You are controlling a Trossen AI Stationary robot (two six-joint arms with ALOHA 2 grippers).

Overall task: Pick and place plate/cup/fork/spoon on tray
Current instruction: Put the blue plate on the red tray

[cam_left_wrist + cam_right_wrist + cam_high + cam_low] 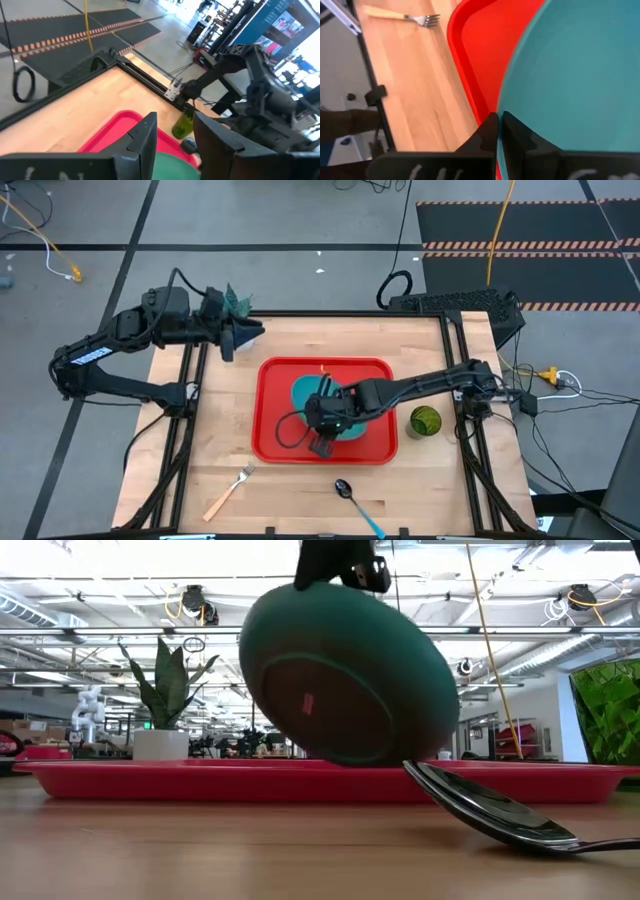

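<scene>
The teal plate [305,392] hangs tilted over the red tray [275,430], with my right gripper [322,442] shut on its rim. In the low view the plate [350,680] shows its underside, and its lowest edge sinks behind the tray's rim [200,780]. The green cup [425,421] stands on the table to the right of the tray. In front of the tray lie the fork [228,492] and the spoon [357,505]. My left gripper [240,335] hovers open above the table's far left corner, holding nothing. My right gripper pinches the plate's rim [501,107] between its two fingers, one on the upper face and one on the underside. The fingers slant down from above. The plate hangs tilted below them over the tray; whether its lowest edge [345,762] touches the tray I cannot tell.
A white pot with a green plant [165,710] stands at the table's far left, by my left gripper. Black frame rails run along the table's left and right edges [460,360]. Bare wood lies left of the tray [215,420].
</scene>
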